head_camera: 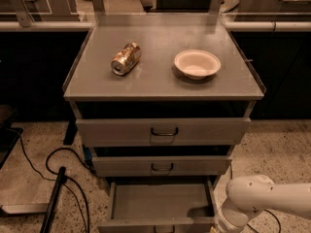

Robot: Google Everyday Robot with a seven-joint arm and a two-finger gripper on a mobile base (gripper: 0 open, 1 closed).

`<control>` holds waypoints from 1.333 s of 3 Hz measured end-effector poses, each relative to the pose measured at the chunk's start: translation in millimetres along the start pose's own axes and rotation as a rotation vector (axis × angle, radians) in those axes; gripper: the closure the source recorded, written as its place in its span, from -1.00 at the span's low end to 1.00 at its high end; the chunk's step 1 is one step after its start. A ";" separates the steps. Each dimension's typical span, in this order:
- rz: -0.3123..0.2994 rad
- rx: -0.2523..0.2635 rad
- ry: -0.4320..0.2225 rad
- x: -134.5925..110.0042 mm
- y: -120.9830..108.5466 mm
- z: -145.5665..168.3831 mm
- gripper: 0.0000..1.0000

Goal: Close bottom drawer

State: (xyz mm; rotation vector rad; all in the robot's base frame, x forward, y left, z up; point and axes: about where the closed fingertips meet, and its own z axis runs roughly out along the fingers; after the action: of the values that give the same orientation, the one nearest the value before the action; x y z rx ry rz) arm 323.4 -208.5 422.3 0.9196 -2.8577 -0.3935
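Note:
The bottom drawer [160, 202] of the grey cabinet is pulled out toward me, its empty inside showing and its front panel [155, 225] at the bottom edge of the view. The middle drawer [162, 166] and top drawer [163, 131] stick out a little less, each with a dark bracket handle. My white arm [262, 198] comes in from the lower right, its wrist [228, 221] next to the open drawer's right front corner. The gripper itself is below the frame and out of view.
On the cabinet top lie a crushed can [126, 58] on its side and a white bowl [197, 63]. Black cables [53, 164] and a dark stand [51, 203] lie on the speckled floor to the left. A dark counter runs behind.

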 end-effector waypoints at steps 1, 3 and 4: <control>0.000 0.000 0.000 0.0 0.0 0.0 1.00; 0.107 -0.078 -0.064 4.7 -23.5 77.6 1.00; 0.155 -0.134 -0.103 -1.7 -35.8 118.0 1.00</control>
State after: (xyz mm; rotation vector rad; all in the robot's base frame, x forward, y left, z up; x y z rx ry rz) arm 322.8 -210.7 299.0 0.6675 -2.9253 -0.6234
